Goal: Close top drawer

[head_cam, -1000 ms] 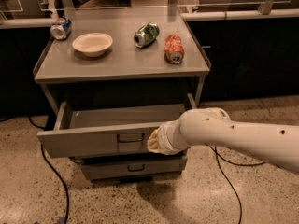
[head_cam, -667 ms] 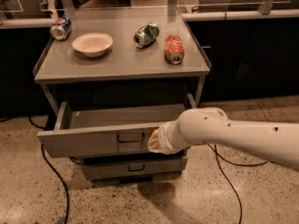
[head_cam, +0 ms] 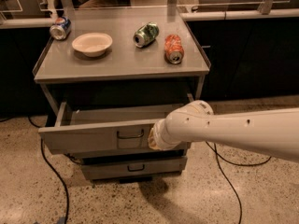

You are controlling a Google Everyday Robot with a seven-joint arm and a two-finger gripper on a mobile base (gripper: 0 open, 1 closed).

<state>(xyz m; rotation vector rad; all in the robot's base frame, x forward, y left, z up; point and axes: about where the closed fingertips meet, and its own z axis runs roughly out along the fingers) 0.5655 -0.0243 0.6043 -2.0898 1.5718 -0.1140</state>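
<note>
The top drawer (head_cam: 84,140) is a wide, flat box of smooth grey metal with a small dark bar handle (head_cam: 130,134), and it sticks out under the table top (head_cam: 121,64). My round white arm (head_cam: 224,132) reaches in from the right, with my gripper (head_cam: 151,142) at the drawer's front beside the handle. My arm mostly hides it, so I cannot tell if it grips anything.

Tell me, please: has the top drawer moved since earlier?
Yes; top drawer juts slightly less far beyond the cabinet top, end effector at its front.
</note>
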